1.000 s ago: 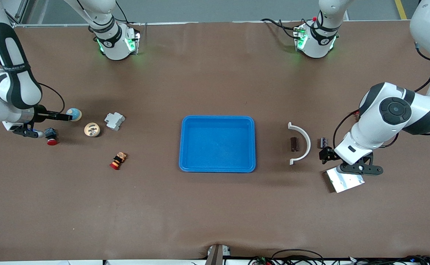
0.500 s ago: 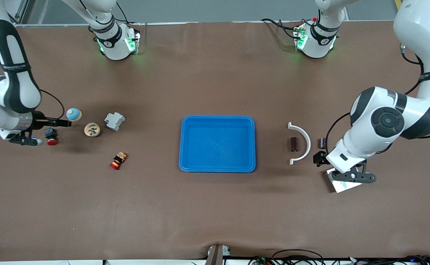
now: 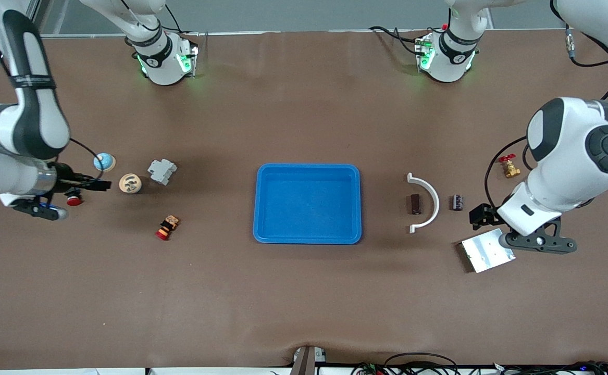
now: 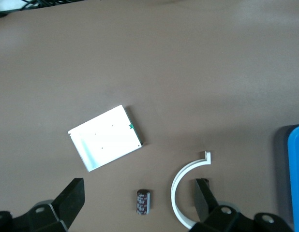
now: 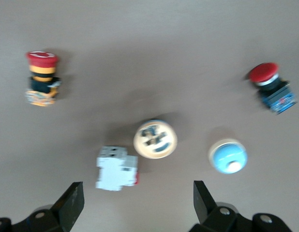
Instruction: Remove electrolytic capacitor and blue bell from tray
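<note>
The capacitor (image 3: 457, 202), a small dark cylinder, lies on the table beside a white curved bracket (image 3: 429, 204). My left gripper (image 3: 482, 216) hangs open well above the table next to the capacitor, toward the left arm's end. In the left wrist view the capacitor (image 4: 143, 201) shows between the spread fingers of the left gripper (image 4: 139, 193). The bell (image 3: 104, 162), a blue dome with a white knob, stands near the right arm's end. My right gripper (image 3: 85, 186) is open and empty over the table beside the bell (image 5: 228, 156).
A blue tray (image 3: 308, 170) sits mid-table. A brown block (image 3: 414, 204), a metal plate (image 3: 486, 254) and a brass valve (image 3: 508, 167) lie near the capacitor. A cream socket (image 3: 130, 183), a grey breaker (image 3: 161, 171) and two red buttons (image 3: 73, 199) (image 3: 167, 227) lie near the bell.
The left gripper rose higher above the table, uncovering the valve. The right gripper shifted from beside the bell toward the red button.
</note>
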Robot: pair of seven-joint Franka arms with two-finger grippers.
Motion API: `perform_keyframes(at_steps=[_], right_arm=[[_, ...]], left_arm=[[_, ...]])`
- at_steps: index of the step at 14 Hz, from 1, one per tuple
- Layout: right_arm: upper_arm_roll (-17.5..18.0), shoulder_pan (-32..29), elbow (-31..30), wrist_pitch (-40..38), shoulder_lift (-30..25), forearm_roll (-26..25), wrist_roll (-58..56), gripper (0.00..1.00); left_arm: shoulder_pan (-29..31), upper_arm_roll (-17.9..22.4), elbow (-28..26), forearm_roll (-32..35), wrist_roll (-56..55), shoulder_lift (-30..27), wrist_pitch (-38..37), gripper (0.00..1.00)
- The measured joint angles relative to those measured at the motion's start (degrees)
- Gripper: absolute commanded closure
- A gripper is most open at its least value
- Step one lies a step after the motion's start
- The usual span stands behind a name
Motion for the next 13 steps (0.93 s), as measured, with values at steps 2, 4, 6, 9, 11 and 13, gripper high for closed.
perform_keyframes(at_steps=[2,4,6,9,11,13], right_arm=[[0.0,2.7,0.6,-0.2,-1.5,0.1,3.0,0.00],[0.0,3.5,1.4,-0.3,-3.9,0.2,3.1,0.00],[-0.5,3.5,2.8,-0.8,-5.9,0.1,2.7,0.00],[-1.4,2.6,5.7,-2.8,-7.3,0.1,1.5,0.00],[-1.6,1.7,8.7,-3.0,-7.3,0.1,0.9,0.00],[-1.6,1.2,12.5,-4.8,-7.3,0.2,0.6,0.00]], left_arm=[[-2.2,1.7,0.1,-0.3,0.5,-2.2,-2.1,0.00],[-3.1,1.8,0.1,-1.7,0.7,-4.7,-4.4,0.00],[-3.7,1.9,0.2,-2.5,0.7,-7.4,-6.7,0.00],[-4.3,2.3,0.2,-2.8,0.7,-11.3,-11.1,0.00],[-5.0,3.4,0.2,-4.2,0.8,-13.3,-13.5,0.00],[-5.4,4.3,0.2,-4.8,1.1,-14.7,-15.4,0.00]])
